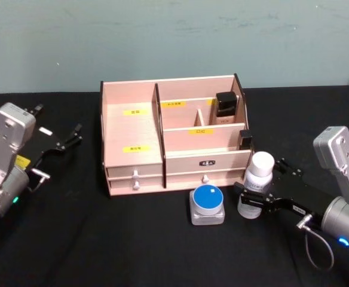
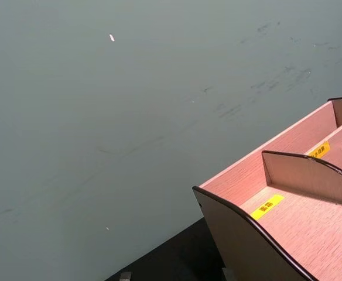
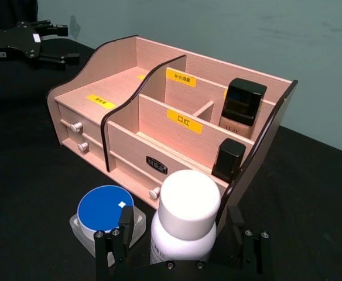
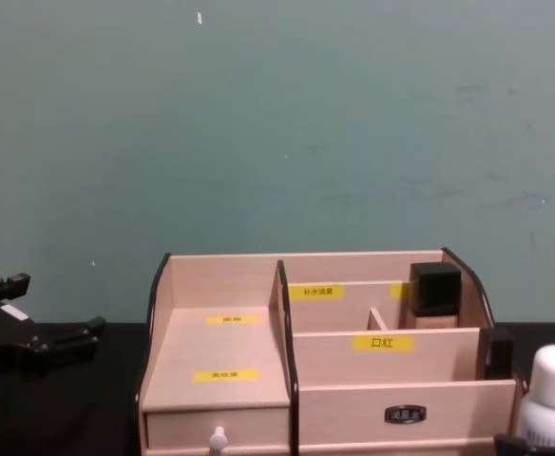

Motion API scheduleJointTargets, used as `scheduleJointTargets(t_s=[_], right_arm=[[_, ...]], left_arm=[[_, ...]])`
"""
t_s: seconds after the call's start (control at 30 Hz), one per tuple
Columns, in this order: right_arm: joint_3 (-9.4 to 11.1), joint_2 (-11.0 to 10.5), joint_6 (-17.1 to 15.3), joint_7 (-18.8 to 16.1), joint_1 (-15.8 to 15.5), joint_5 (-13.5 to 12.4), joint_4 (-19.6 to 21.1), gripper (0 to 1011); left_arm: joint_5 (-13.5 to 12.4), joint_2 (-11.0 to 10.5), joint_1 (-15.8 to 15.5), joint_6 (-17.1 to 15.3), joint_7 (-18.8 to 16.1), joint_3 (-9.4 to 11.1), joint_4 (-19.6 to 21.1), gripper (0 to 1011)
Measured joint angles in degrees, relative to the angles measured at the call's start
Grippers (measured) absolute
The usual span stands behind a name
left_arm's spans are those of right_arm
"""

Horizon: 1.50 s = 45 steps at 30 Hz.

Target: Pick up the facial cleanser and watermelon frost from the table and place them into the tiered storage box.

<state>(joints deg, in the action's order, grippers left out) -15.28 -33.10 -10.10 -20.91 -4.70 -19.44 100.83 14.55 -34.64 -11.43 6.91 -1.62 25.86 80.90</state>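
Straddling white bottle beside jar and storage box, right gripper jaws apart; left gripper idle, agape.

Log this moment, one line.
right gripper: open, straddling white-capped white bottle | blue-lidded jar: on table before wooden organiser | left gripper: parked left

We see the tiered storage box in pale pinkish wood grain with dark brown edges, yellow labels with dark print, and white knobs. The two bottles inside it have black caps. On the black table, the white bottle has a white cap, and the jar has a blue lid on a clear base. The wall is dull teal.
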Motion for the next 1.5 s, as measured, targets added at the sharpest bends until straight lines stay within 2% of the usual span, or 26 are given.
scheduleJointTargets(t_s=[0.63, 0.8, 1.13, 1.23, 1.5], right_arm=[[0.0, 0.1, 0.6, -0.3, 0.1, 0.2, -0.2, 1000], [0.1, 0.1, 0.6, -0.2, 0.1, 0.2, -0.2, 916], [0.1, 0.0, 0.5, -0.2, 0.0, 0.1, -0.2, 632], [0.1, 0.0, 0.5, -0.1, 0.0, 0.1, -0.1, 594], [0.1, 0.0, 0.5, -0.1, 0.0, 0.1, -0.1, 594]], left_arm=[[0.0, 0.0, 0.0, 0.0, 0.0, 0.0, 0.0, 1001], [0.0, 0.0, 0.0, 0.0, 0.0, 0.0, 0.0, 1001], [0.0, 0.0, 0.0, 0.0, 0.0, 0.0, 0.0, 1001], [0.0, 0.0, 0.0, 0.0, 0.0, 0.0, 0.0, 1001], [0.0, 0.0, 0.0, 0.0, 0.0, 0.0, 0.0, 1001]])
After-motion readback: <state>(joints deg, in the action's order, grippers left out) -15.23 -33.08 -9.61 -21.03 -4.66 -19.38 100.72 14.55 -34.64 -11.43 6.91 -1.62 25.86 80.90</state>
